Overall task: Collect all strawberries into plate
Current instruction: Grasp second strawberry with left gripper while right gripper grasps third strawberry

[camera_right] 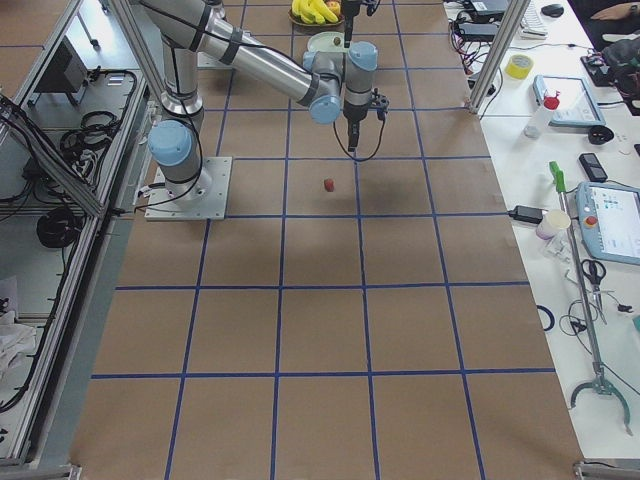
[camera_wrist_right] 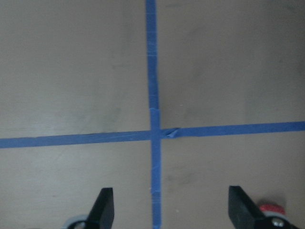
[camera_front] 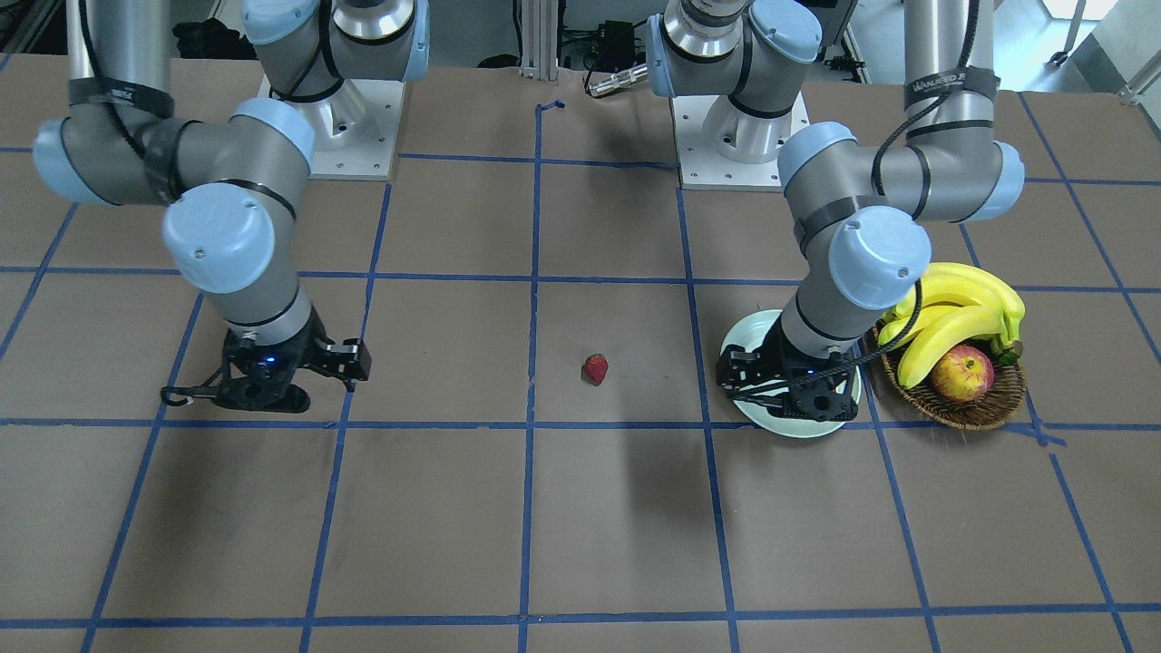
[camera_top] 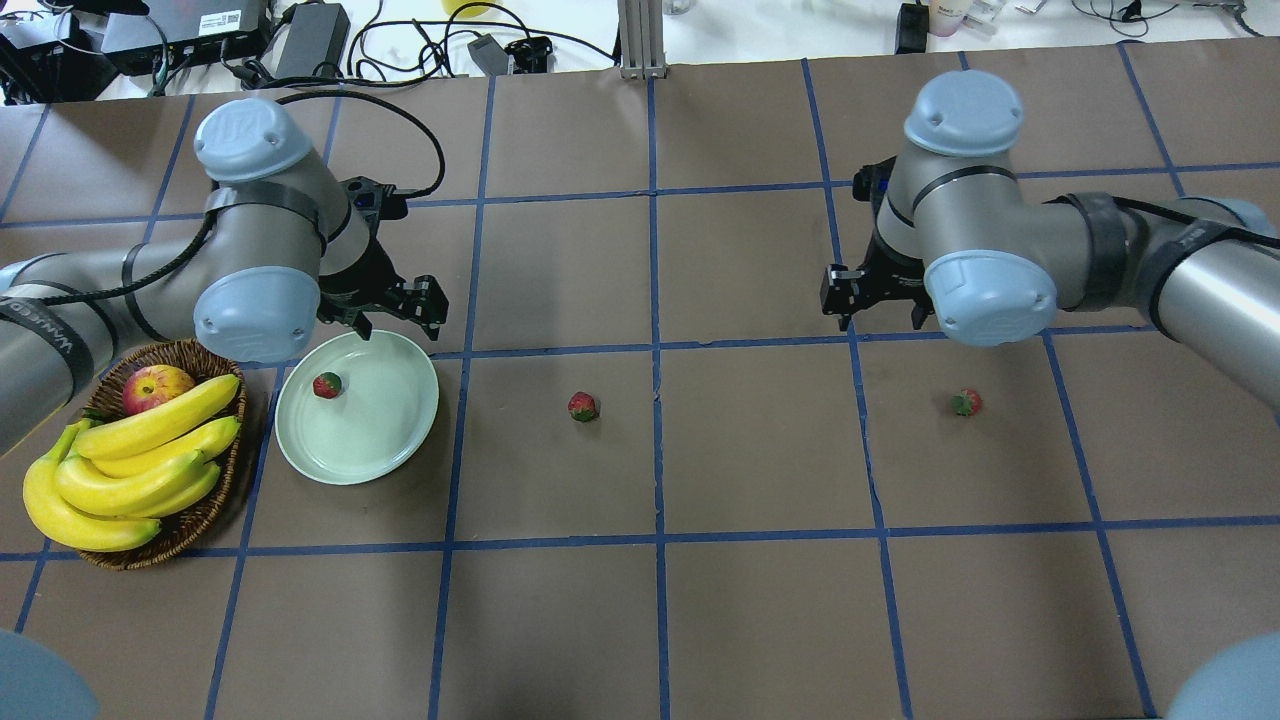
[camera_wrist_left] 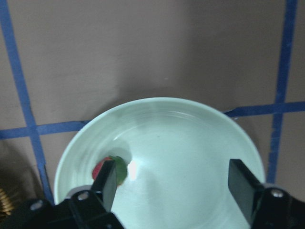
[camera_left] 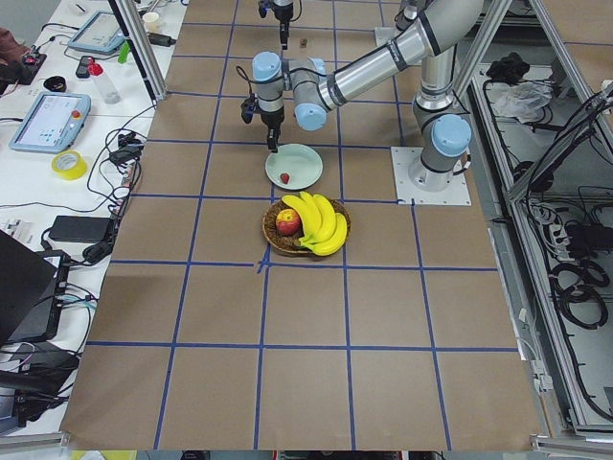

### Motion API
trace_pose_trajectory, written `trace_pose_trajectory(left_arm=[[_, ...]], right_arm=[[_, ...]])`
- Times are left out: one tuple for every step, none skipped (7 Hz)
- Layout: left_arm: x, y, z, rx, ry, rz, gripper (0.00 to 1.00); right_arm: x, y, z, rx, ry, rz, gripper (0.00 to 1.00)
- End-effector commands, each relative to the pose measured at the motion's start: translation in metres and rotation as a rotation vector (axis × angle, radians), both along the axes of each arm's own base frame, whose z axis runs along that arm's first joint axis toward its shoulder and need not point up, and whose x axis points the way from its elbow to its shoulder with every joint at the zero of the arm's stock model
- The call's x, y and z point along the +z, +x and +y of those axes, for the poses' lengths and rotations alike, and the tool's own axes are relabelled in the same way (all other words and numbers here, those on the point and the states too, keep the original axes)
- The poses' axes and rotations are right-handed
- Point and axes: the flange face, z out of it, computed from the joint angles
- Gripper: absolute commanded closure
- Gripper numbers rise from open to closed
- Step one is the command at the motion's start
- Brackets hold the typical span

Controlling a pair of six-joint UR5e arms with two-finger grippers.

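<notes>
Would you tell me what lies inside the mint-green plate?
One strawberry lies in the plate, near its rim; the rest looks bare. One finger of the left gripper partly covers it in the wrist view.

The overhead view looks forward and down from behind the robot (camera_front: 739, 127); the front view faces it from across the worktop (camera_front: 617, 526). Two distant end views look along the worktop. Both wrist cameras look straight down, close; left wrist and overhead views share the plate (camera_top: 370, 430).

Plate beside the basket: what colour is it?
The plate is pale mint green, glossy and unpatterned; the left wrist view shows it best.
</notes>
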Motion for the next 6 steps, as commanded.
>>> trace_pose_trajectory(left_arm=[[-0.008,-0.087,0.021,0.143,0.009,0.002,0.15],[-0.018,-0.124,0.035,0.16,0.018,-0.003,0.15],[-0.032,-0.139,0.042,0.206,0.044,-0.012,0.15],[-0.044,-0.153,0.047,0.244,0.064,-0.022,0.15],[-0.054,-0.161,0.049,0.27,0.069,-0.025,0.15],[-0.064,-0.165,0.051,0.288,0.106,0.008,0.18]], right_arm=[[-0.023,-0.055,0.012,-0.004,0.054,0.022,0.1],[-0.035,-0.06,0.021,-0.011,0.073,0.023,0.1],[-0.048,-0.072,0.032,-0.032,0.107,0.033,0.11],[-0.057,-0.075,0.038,-0.041,0.123,0.034,0.11],[-0.065,-0.074,0.044,-0.043,0.139,0.02,0.15],[-0.068,-0.074,0.046,-0.044,0.146,0.024,0.21]])
